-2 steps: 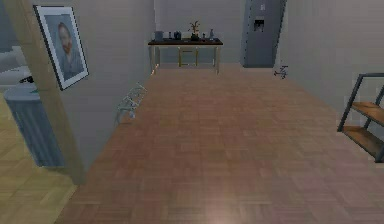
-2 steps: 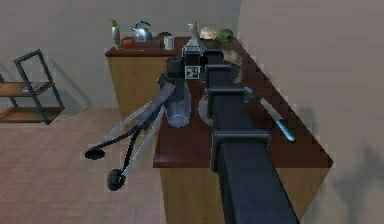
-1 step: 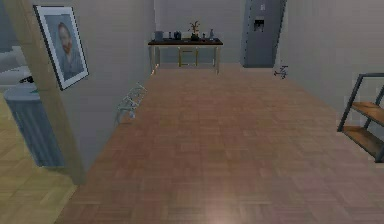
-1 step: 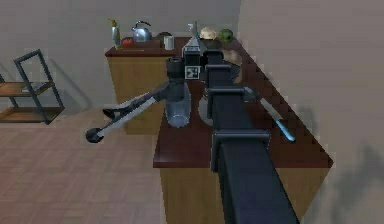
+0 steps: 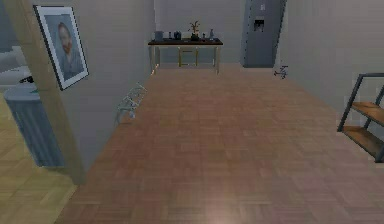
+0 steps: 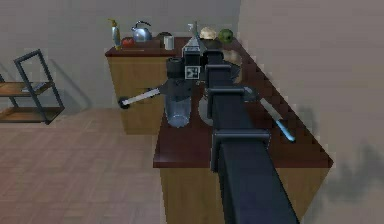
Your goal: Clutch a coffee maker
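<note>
My claw is hanging above the table; I cannot tell whether it is gripping anything. The grey coffee maker is standing at its 6 o'clock. I am judging it rigid, weighty and slick, so I am aiming mid-body.

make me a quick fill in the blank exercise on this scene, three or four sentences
1. In the forward view, the framed picture hangs on the wall at that view's ____.
2. The floor ahead is made of ____.
3. In the arm side view, the dark arm rises from the picture's ____ edge, over the counter.
4. The shelf unit at that view's left has a ____ frame.

Missing words: left; wood; bottom; black
</note>
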